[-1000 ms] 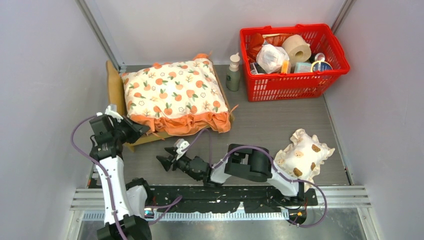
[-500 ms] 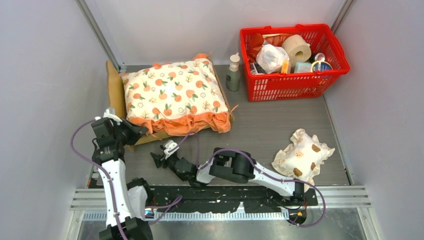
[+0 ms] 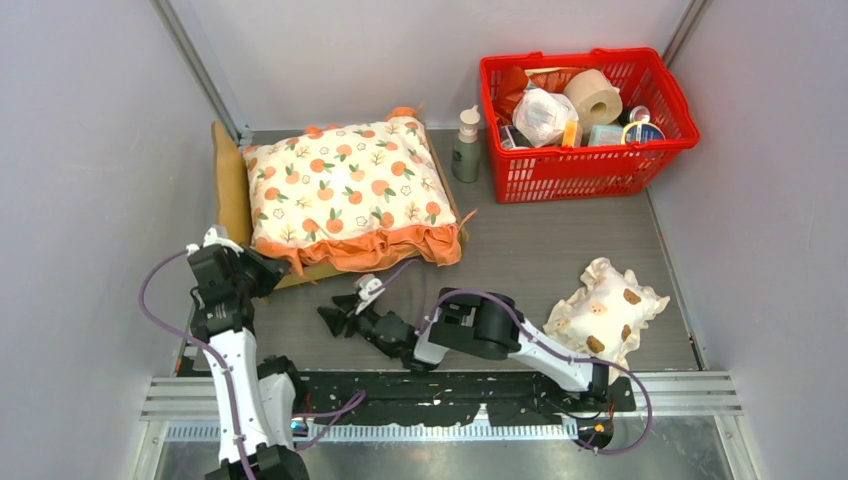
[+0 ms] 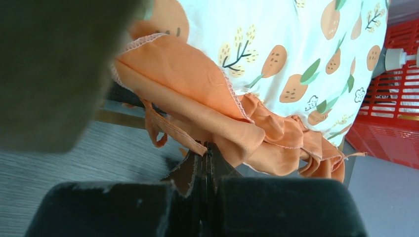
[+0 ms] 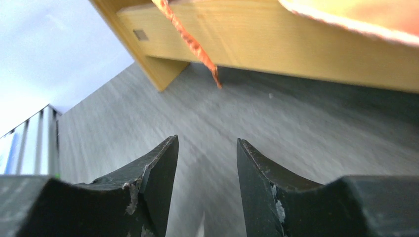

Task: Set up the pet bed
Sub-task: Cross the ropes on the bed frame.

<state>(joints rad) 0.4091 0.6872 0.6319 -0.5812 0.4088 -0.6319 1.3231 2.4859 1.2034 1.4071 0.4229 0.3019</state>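
Pet bed (image 3: 232,190) at far left of the table (image 3: 540,240), we see a cushion (image 3: 345,185) on it, left gripper (image 3: 272,270) pressed together by the ruffle (image 3: 370,250), right gripper (image 3: 330,318) spread, empty, near the bed's front rail

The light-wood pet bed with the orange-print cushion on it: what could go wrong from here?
The shut left gripper sits right at the orange ruffle of the cream orange-print cushion; moving could snag it and drag the cushion askew.
The open right gripper points low at the rail of the light-wood pet bed; pushing on could shove the frame, and a green pump bottle stands close by.
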